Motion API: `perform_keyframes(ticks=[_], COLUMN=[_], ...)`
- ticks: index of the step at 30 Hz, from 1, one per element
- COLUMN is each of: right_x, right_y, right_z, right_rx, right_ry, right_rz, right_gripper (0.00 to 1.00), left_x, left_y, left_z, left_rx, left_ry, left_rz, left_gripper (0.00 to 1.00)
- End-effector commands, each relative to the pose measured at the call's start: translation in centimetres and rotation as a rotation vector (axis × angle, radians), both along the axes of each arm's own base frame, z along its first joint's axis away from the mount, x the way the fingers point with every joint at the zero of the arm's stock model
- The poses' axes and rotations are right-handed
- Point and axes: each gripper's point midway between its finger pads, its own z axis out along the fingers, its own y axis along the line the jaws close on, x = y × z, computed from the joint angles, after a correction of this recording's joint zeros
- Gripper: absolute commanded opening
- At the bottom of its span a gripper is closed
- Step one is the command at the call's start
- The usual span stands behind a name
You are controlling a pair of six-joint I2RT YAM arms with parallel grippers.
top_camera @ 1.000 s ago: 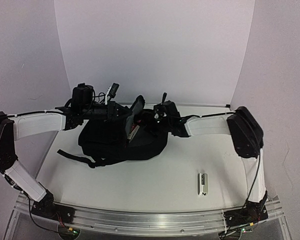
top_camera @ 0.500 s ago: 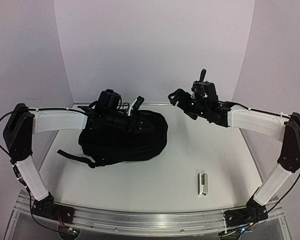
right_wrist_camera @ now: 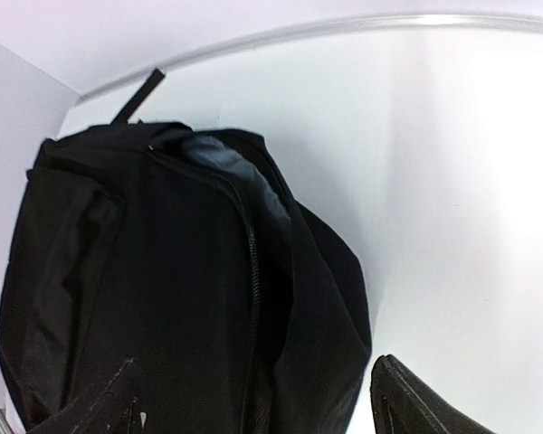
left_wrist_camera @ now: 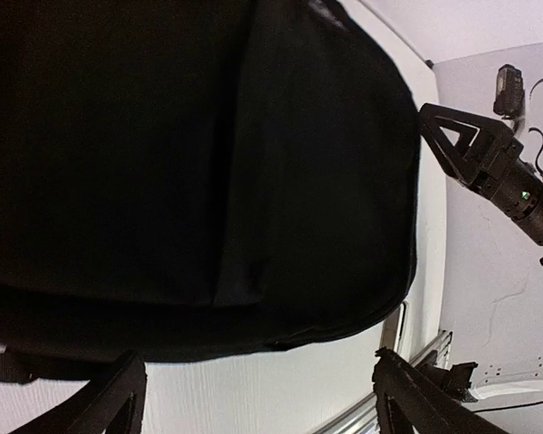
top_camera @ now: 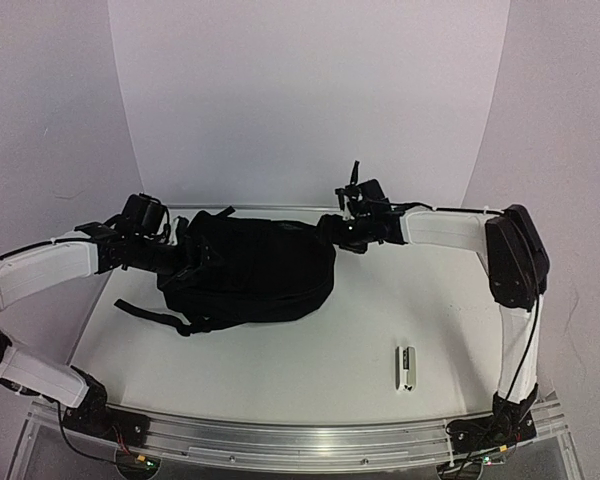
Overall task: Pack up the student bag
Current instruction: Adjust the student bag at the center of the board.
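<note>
The student bag (top_camera: 250,270), a large black backpack, lies flat on the left half of the white table. Its zip runs open at the top, showing grey lining (right_wrist_camera: 240,172). My left gripper (top_camera: 188,258) sits low at the bag's left side. In the left wrist view it (left_wrist_camera: 267,407) is open, with bare table between its fingers and the bag (left_wrist_camera: 190,163) just beyond. My right gripper (top_camera: 332,228) is at the bag's far right corner. It (right_wrist_camera: 253,407) is open and straddles the bag's edge (right_wrist_camera: 326,298); the right finger (right_wrist_camera: 416,402) stands apart from the fabric.
A black shoulder strap (top_camera: 145,311) trails from the bag toward the near left. A small white oblong object (top_camera: 407,366) lies on the table (top_camera: 310,360) at the near right. A metal rail (top_camera: 300,435) runs along the front edge, and white walls close the back.
Both grippers were over the bag's opening with a book there. The right arm rose to the right and came back down to the bag's corner. The left gripper opened and drew back left. The book no longer shows.
</note>
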Motion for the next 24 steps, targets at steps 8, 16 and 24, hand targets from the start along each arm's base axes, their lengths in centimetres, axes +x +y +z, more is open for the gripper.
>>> perform_keyframes(ticks=[8, 16, 24], right_x=[1.3, -2.1, -13.3], right_y=[1.7, 0.7, 1.7], right_z=[-2.2, -2.6, -4.2], right_rx=[-0.046, -0.028, -0.016], right_ry=[0.015, 0.083, 0.243], right_rz=[0.094, 0.135, 0.285], right_gripper=[0.23, 0.00, 0.00], left_x=[-4.3, -1.2, 8.7], left_y=[3.8, 1.5, -0.2], left_z=[-4.5, -7.9, -7.5], left_rx=[0.062, 0.038, 0.008], left_ry=[0.235, 0.225, -0.025], left_rz=[0.119, 0.064, 0.081], left_gripper=[0.59, 0.40, 0.25])
